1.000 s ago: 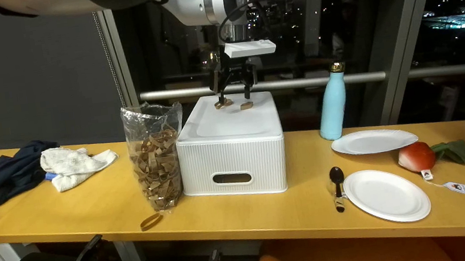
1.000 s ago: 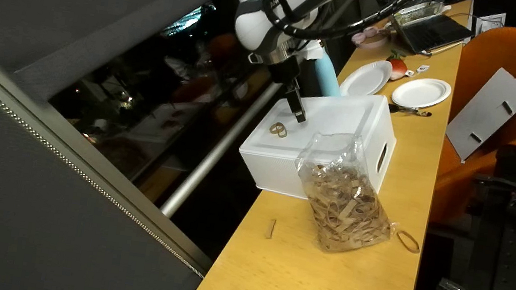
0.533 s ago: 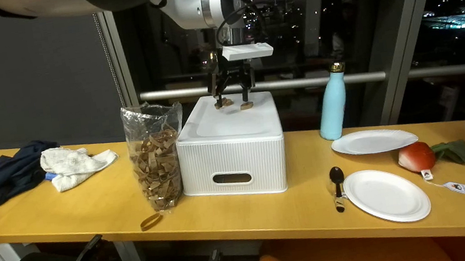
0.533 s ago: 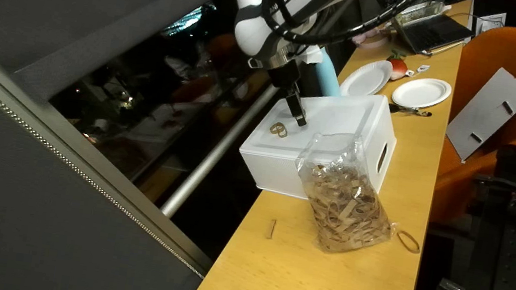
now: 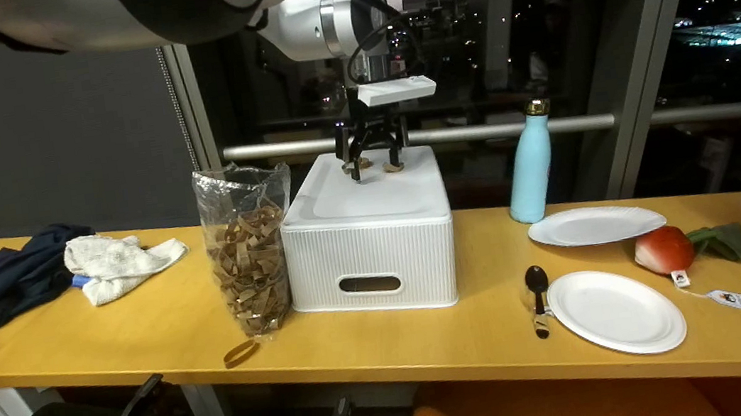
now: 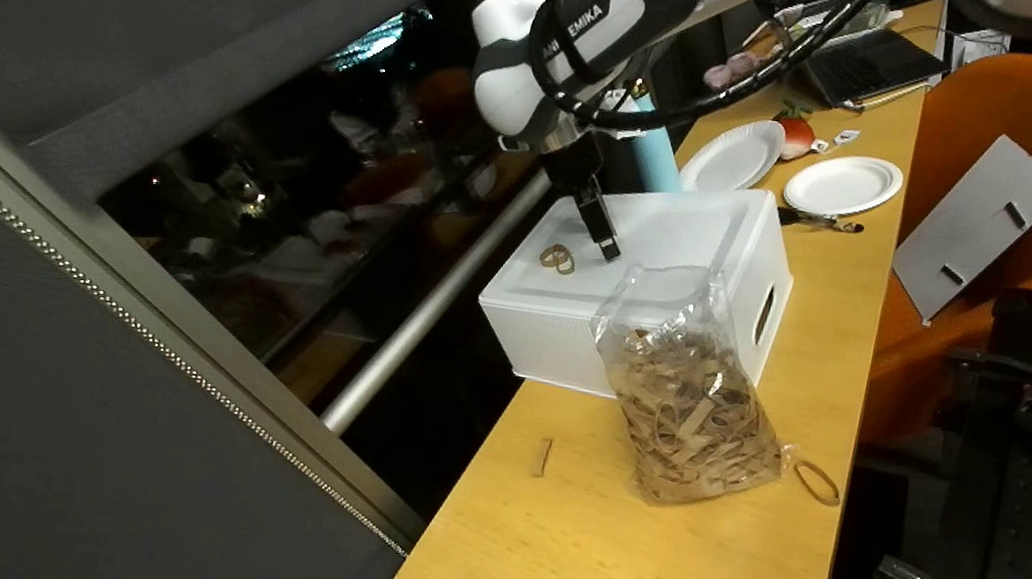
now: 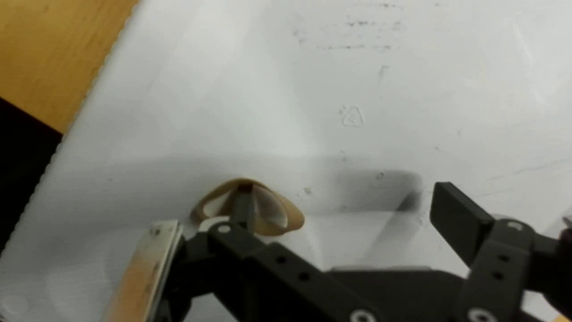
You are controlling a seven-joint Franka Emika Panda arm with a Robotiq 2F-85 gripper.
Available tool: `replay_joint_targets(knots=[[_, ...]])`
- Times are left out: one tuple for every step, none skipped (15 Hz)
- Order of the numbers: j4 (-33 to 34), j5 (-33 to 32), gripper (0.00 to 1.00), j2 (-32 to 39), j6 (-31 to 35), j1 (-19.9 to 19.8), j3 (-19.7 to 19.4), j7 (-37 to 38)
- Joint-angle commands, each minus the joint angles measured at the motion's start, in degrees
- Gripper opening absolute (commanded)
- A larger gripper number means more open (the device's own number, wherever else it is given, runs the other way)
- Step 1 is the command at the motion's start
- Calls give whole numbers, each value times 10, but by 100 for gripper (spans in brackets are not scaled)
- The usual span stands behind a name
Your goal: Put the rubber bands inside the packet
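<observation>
Nearby, 1 rubber band [image 5: 241, 354] lies at the front of the counter [image 5: 498, 306]. Behind it stands the packet [image 5: 215, 200], bands [image 5: 250, 274] inside, beside the white box [image 5: 370, 251]. Over the box the hand [image 5: 376, 170] has its fingers [image 7: 460, 219] spread, 1 overlapping a band [image 7: 294, 218] in the wrist view; farther back on top lie more bands [image 6: 558, 258].
</observation>
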Motion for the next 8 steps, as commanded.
replay_joint_targets(knots=[[31, -12, 74, 17, 5, 10, -9, -8], [29, -14, 66, 15, 7, 11, -10, -8], [25, -18, 58, 12, 10, 11, -7, -6], [22, -22, 51, 9, 14, 13, -6, -5], [20, -24, 42, 6, 18, 14, -5, -5], [16, -26, 36, 4, 24, 18, -5, -4], [12, -28, 27, 1, 30, 20, -4, -4], [10, -29, 20, 0, 32, 22, -3, -4]])
